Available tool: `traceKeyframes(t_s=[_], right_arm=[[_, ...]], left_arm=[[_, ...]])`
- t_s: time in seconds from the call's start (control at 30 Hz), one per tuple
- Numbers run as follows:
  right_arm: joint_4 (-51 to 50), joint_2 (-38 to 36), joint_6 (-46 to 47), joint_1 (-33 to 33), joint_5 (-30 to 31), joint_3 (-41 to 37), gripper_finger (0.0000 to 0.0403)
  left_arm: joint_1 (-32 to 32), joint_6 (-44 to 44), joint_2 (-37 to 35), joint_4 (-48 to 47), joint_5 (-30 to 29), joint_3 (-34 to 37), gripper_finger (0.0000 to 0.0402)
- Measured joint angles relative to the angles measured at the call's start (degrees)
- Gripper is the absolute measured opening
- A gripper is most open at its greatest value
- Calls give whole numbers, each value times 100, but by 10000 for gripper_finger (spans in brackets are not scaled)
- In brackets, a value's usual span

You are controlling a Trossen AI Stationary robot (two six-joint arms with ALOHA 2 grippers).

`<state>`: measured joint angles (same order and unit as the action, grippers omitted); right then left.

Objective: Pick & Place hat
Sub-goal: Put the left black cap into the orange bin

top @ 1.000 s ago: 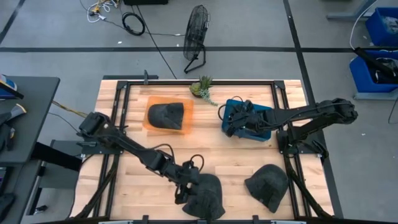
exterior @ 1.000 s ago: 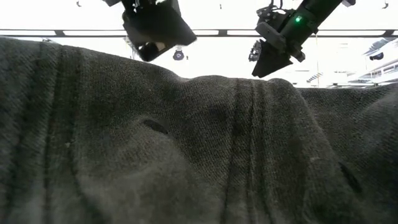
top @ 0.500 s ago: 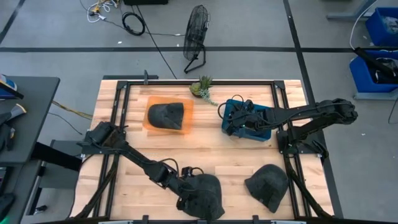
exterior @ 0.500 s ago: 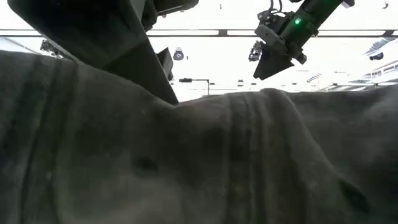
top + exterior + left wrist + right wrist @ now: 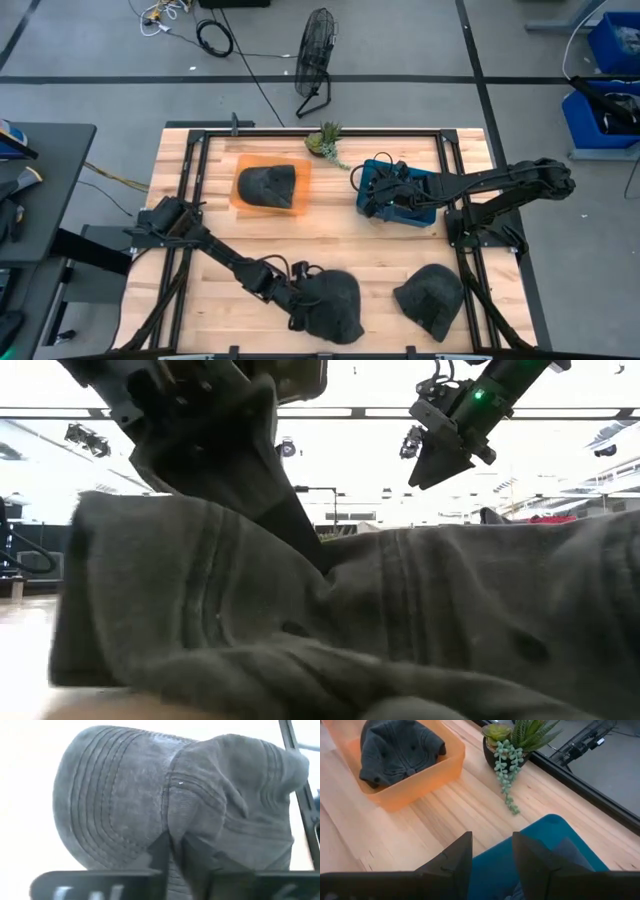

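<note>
A dark grey hat (image 5: 332,305) lies at the table's near edge, near the middle; it fills the low view (image 5: 420,630) and the left wrist view (image 5: 125,790). My left gripper (image 5: 298,302) is at the hat's left side, shut on it. My right gripper (image 5: 376,192) hovers open over the blue bin (image 5: 425,208) at the far right, with nothing between its fingers (image 5: 492,852). My left gripper pinches a raised fold of the hat's cloth (image 5: 172,827) between its two fingers, where the stitched brim meets the crown. The fingers come slanting down from the table's left. The hat rests on the table, its cloth bunched at the fingers.
A second dark hat (image 5: 430,300) lies at the near right. Another hat sits in the orange tray (image 5: 300,195) at the far left. A small potted plant (image 5: 325,140) stands at the far edge between the tray and the bin.
My left gripper has come down onto the hat's left side and shut on a fold of it. The cloth has bunched up at the fingers, and the hat's left part has drawn away from the low camera.
</note>
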<state>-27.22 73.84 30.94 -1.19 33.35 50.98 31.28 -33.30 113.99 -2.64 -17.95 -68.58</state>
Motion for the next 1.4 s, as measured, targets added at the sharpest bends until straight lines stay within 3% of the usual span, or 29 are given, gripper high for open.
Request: traceKeyframes(t_s=[0.07,0.33,0.43,0.73,0.93,1.17,1.3,1.4], right_arm=[[0,0,-6,0,1,0,144],[-11,0,-9,0,1,0,144],[-42,0,-9,0,1,0,144],[-291,0,46,-2,3,-2,144],[-598,0,309,-2,3,-2,144],[-678,0,312,-2,3,-4,144],[-674,0,311,-2,3,-4,144],[-647,1,313,-2,8,-4,144]], left_arm=[[-20,-326,4,70,-162,5,15],[-42,-508,-348,174,-1690,-273,10],[-130,-514,-771,-305,-2160,-441,10],[-719,-1623,-1961,-2168,-2486,-527,10],[-1198,-3536,-2301,-4278,-3553,-527,10],[-1898,-6871,-2225,-6627,-3598,-412,10],[-2328,-7942,-2220,-6808,-3435,-114,10],[-2643,-8149,-2212,-6566,-3287,165,10]])
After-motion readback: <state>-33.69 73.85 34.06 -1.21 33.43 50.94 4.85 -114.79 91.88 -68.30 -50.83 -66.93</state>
